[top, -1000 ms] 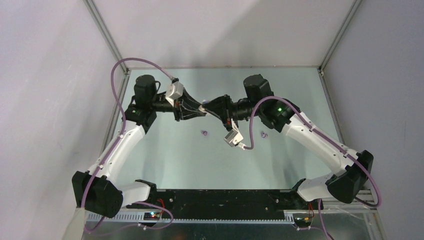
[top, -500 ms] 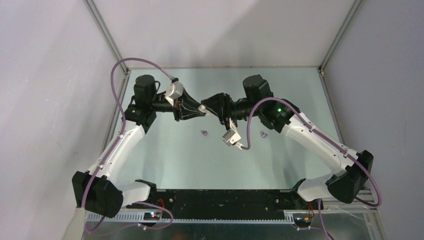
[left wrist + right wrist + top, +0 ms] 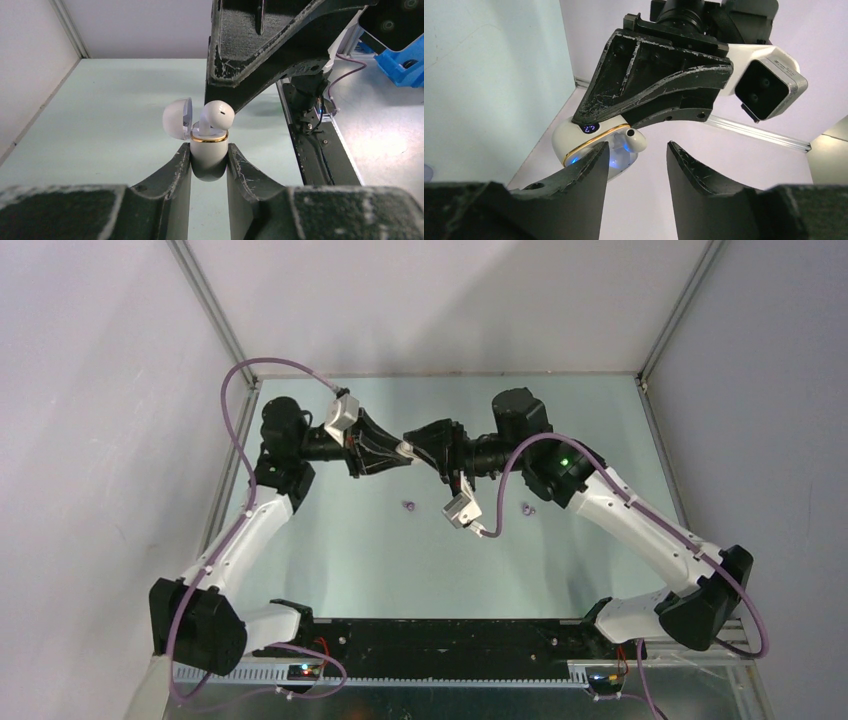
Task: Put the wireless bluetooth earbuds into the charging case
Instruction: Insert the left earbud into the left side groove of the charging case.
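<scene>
The left claw [image 3: 209,156] clenched the charging case [image 3: 209,165]; the right claw [image 3: 637,152] hung released. The white earbud [image 3: 218,116] sat proud; a jolt could topple it.

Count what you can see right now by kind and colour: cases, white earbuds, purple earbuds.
white charging case: 1, lid open
white earbud: 1, sticking up out of the case
purple earbuds: 2, loose on the table
Total: 4 things in view. Any earbud already seated deep in the case would be hidden.
</scene>
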